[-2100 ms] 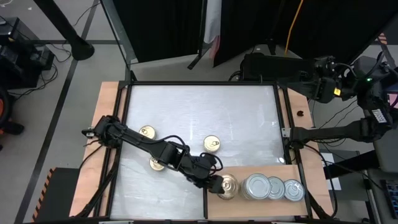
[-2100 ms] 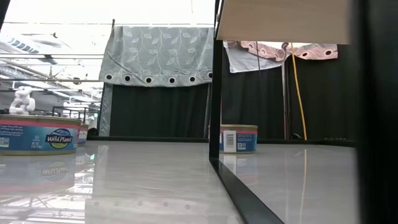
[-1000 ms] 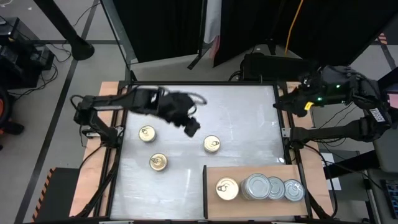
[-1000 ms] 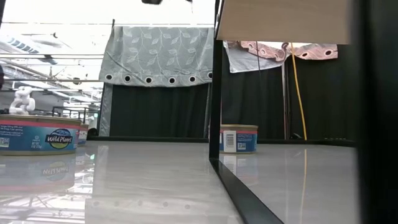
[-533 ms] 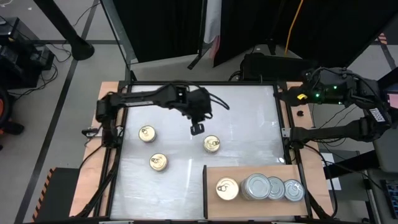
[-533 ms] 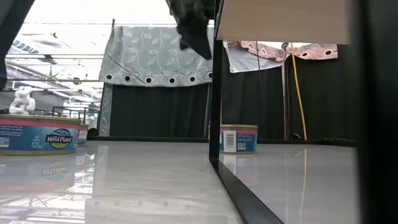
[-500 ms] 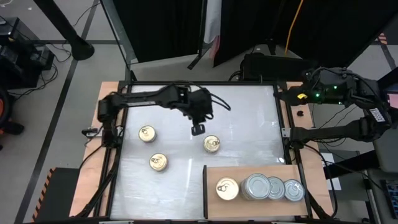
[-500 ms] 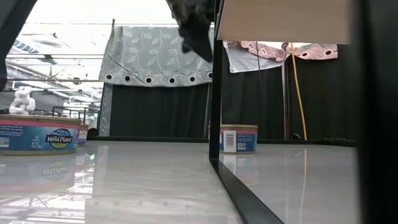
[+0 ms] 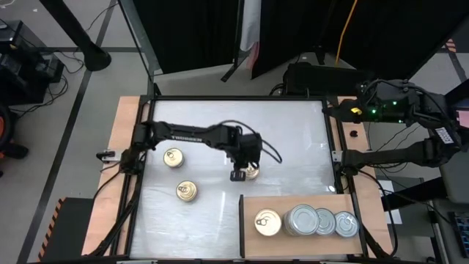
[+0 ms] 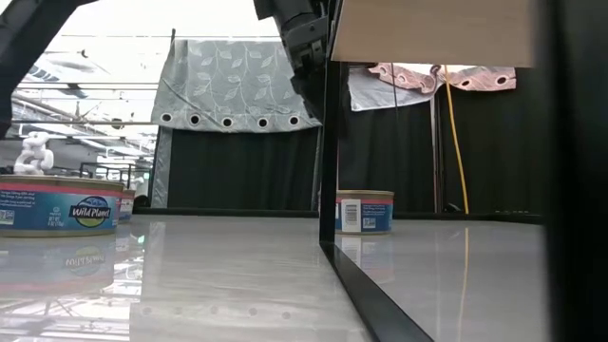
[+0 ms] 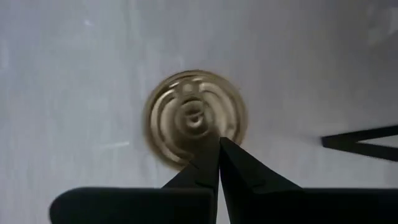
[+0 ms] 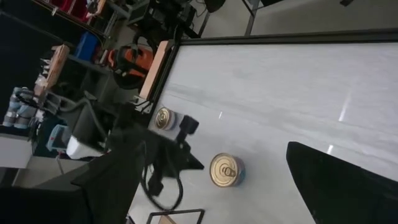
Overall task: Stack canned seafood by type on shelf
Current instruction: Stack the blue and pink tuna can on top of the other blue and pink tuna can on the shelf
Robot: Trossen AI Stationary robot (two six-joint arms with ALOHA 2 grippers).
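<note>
Hovering over the middle of the white desk [image 9: 293, 139], the left end effector [image 9: 238, 174] hangs with its two fingers pressed together, gripping nothing. A gold-topped tin [image 9: 251, 171] sits on the desk just beside and partly beneath those tips; the left wrist view shows the closed fingertips [image 11: 217, 163] overlapping the tin's near edge. Two more gold-topped tins [image 9: 173, 157] [image 9: 186, 191] stand apart toward the left. On the shelf [image 9: 315, 202] in the near right corner, one gold tin [image 9: 267, 222] lines up beside three silver tins [image 9: 302, 219]. The right end effector [image 9: 350, 112] waits beyond the desk's right edge; its fingers are wide open.
</note>
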